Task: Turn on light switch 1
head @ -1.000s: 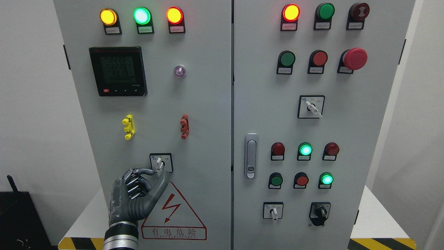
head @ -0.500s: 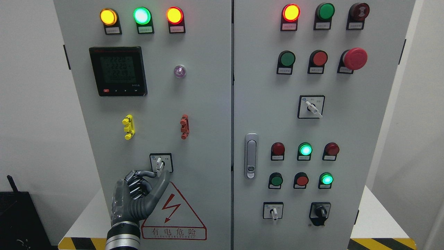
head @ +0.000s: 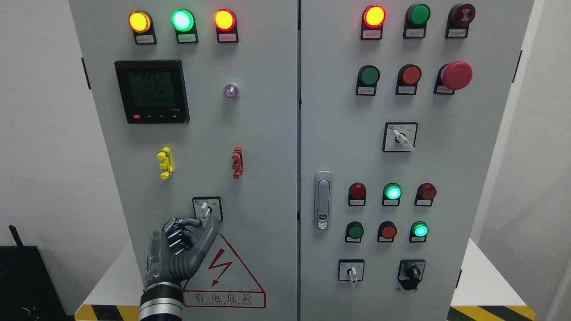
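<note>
A small rotary switch (head: 204,207) with a white lever sits in a black-framed plate low on the left cabinet door (head: 258,133). The lever stands about upright. My left hand (head: 205,221) comes up from the lower left. Its index finger and thumb (head: 212,226) are curled around the lever's lower end, one on each side, and touch it. The other fingers are folded below. The right arm is out of view.
A red-bordered warning triangle (head: 223,276) lies just right of the hand. Yellow (head: 164,162) and red (head: 237,162) clips stick out above the switch. A digital meter (head: 151,91) and three lit lamps are higher up. The right door carries buttons, lamps and more rotary switches.
The left hand has shifted slightly to the right and a little lower, keeping its pinch at the lever. The lever's angle looks the same. The meter's digits changed.
</note>
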Controlling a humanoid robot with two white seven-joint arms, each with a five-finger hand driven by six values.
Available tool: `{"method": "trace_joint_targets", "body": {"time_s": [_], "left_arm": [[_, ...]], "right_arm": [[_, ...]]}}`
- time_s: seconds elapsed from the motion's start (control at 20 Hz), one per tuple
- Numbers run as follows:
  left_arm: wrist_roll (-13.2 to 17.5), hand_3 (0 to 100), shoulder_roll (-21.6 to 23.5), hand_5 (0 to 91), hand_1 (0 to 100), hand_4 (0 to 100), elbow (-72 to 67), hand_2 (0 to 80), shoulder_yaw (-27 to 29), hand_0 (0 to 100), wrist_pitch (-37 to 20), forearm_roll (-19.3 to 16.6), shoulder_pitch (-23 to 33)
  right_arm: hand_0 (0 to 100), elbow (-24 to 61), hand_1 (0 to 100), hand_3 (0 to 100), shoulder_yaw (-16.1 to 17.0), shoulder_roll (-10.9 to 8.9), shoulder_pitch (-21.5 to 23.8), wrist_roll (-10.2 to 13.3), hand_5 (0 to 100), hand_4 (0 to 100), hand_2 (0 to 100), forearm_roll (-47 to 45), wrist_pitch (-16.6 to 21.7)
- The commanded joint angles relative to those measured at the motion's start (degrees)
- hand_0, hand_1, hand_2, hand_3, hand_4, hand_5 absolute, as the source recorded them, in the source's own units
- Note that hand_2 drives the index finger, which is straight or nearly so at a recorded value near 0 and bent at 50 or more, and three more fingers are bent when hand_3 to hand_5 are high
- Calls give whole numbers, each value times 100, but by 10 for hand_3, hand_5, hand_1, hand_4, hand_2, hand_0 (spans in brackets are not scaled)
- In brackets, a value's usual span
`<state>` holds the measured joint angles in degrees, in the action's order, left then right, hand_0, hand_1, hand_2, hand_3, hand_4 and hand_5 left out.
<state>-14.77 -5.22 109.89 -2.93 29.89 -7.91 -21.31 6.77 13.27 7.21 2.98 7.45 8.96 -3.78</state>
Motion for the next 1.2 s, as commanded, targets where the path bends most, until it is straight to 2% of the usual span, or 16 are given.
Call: {"method": "trace_joint_targets", "body": {"time_s": [0.0, 1.15], "left_arm": [[-8, 931, -58, 886, 621, 923, -117, 562, -6, 73, -1, 0, -75], [-8, 936, -120, 886, 607, 922, -134, 577, -6, 124, -1, 0, -119]], "right_arm": [[307, 0, 0, 0, 9, 0, 1, 2, 0, 0, 0, 0, 1], [307, 0, 0, 0, 0, 0, 1, 2, 0, 0, 0, 0, 1]]}}
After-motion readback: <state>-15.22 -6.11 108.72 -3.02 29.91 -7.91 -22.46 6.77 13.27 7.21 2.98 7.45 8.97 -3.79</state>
